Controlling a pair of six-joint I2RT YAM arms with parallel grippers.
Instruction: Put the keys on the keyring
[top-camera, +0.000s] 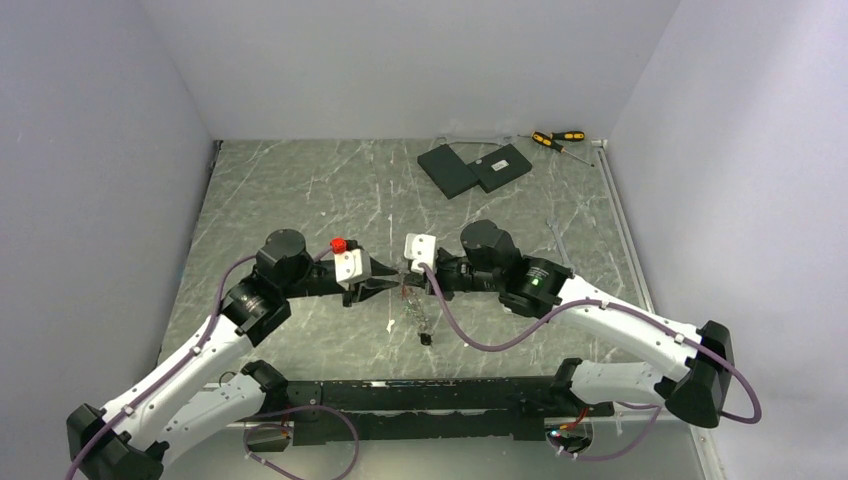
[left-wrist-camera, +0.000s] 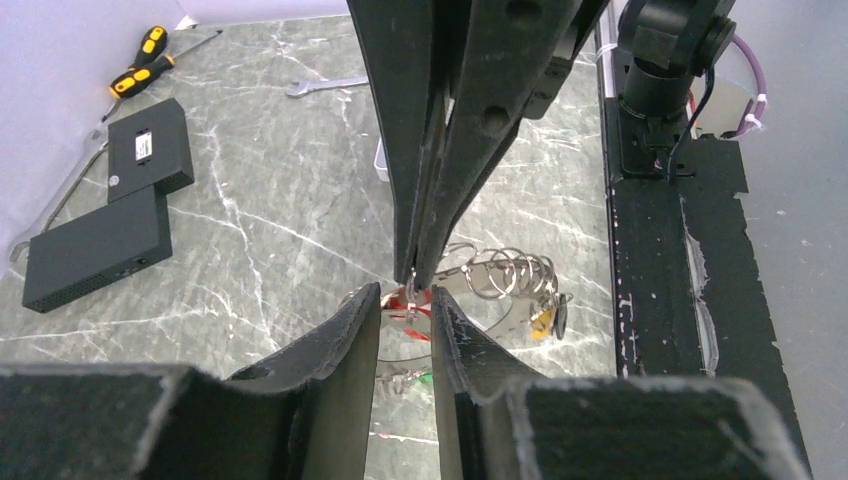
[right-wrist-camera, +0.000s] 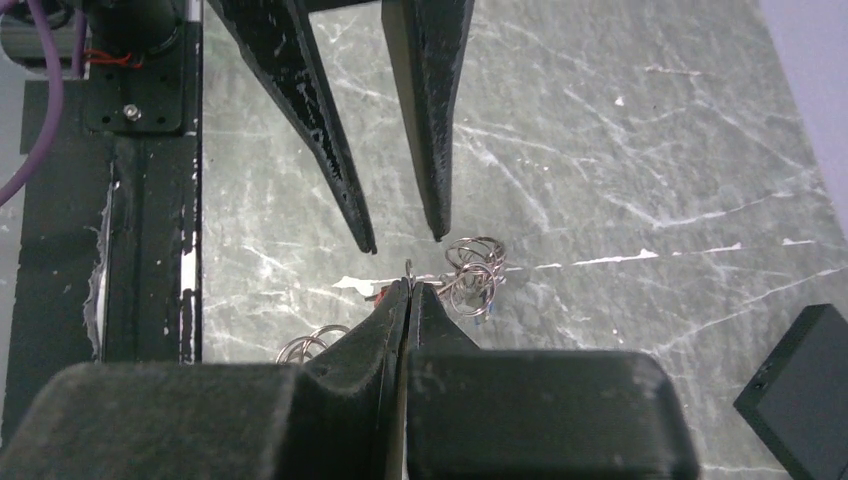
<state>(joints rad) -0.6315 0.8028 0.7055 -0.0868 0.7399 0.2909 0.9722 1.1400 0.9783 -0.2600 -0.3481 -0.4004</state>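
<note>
The right gripper (right-wrist-camera: 408, 290) pinches shut on what seems to be the thin wire of the keyring (left-wrist-camera: 505, 272), mid-table between the arms, while the left gripper (left-wrist-camera: 405, 292) stands narrowly parted around a red key (left-wrist-camera: 410, 303), so that loose hold may let the key slip off.

Keys (left-wrist-camera: 410, 318) mostly in open view — from above, seemingly too small to tell apart.
</note>
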